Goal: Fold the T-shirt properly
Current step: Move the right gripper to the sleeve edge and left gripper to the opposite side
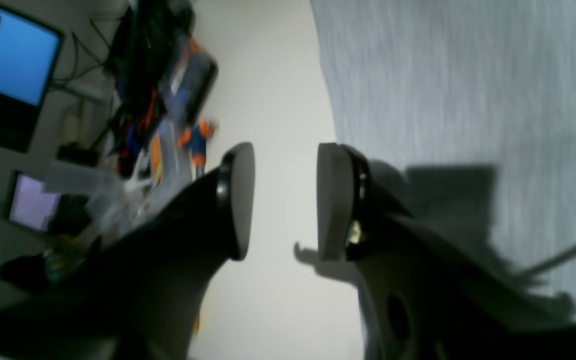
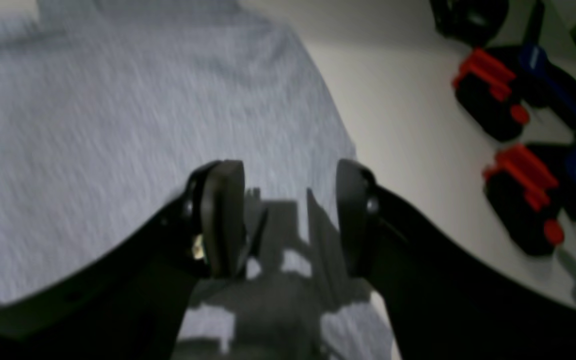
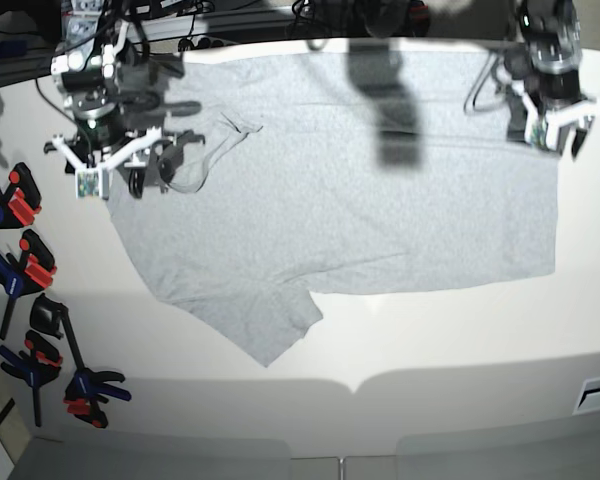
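T-shirt (image 3: pixel 360 180): spread flat on white surface (image 3: pixel 450 340), plain side up. Left fingers (image 1: pixel 335 200): held open, empty, at its far right hem edge. Right fingers (image 2: pixel 223 215): held open, empty, above its left shoulder edge.

A white table (image 3: pixel 450 330) carries a row of black clamps (image 3: pixel 30 300) with red and blue handles along the edge past the right pincer, while two lit screens (image 1: pixel 13 60) and tangled cables (image 1: pixel 138 75) sit blurred beyond the left pincer.
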Motion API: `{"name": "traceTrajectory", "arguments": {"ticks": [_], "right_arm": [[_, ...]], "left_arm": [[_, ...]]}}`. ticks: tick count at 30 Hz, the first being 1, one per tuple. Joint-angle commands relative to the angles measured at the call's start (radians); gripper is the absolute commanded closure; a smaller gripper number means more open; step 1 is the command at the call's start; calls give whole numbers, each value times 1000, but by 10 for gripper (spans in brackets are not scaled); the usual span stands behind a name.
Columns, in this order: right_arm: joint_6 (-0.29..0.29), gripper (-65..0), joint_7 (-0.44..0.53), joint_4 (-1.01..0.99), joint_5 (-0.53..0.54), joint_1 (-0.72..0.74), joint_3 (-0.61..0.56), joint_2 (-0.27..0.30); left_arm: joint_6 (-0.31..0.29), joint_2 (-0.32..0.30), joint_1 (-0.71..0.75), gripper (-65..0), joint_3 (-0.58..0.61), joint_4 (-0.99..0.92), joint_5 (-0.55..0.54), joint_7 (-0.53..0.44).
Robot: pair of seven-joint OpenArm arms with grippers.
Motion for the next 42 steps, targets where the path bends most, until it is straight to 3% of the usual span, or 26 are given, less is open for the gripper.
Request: {"name": "traceTrajectory", "arguments": {"ticks": [1,6,10,17,20,27,29,31,38,42], "right_arm": [[13,-279,-4,18,5,28,5,10],[74,-279,-178,19,5,124,5,10],[74,-279,-223,19,7,161,5,10],[113,-279,-312,18,8,164,5,10],[119,-279,-312,18,28,164,5,10],[130,-279,-332,19,85,164,5,10],[130,-279,-340,18,85,164,5,10],[130,-279,-340,18,85,164,5,10],[129,-279,-340,19,85,164,5,10],[130,-279,-339,19,86,164,5,10]], "left_arm": [[-32,-29,-38,-194,-6,19,-29,5],[-194,-95,-260,-223,-6,14,-307,67],[-272,-141,-471,-223,-6,-61,-515,71],[-411,-137,-806,-234,-6,-476,-764,21],[-462,-135,-940,-233,-6,-735,-795,-39],[-463,-138,-1271,-233,-6,-1516,-739,-238],[-504,-136,-1329,-233,-6,-1669,-740,-288],[-547,-132,-1357,-233,-6,-1767,-739,-323],[-544,-115,-1318,-233,-6,-1888,-759,-338],[-554,-114,-1301,-233,-6,-1888,-800,-267]]}}
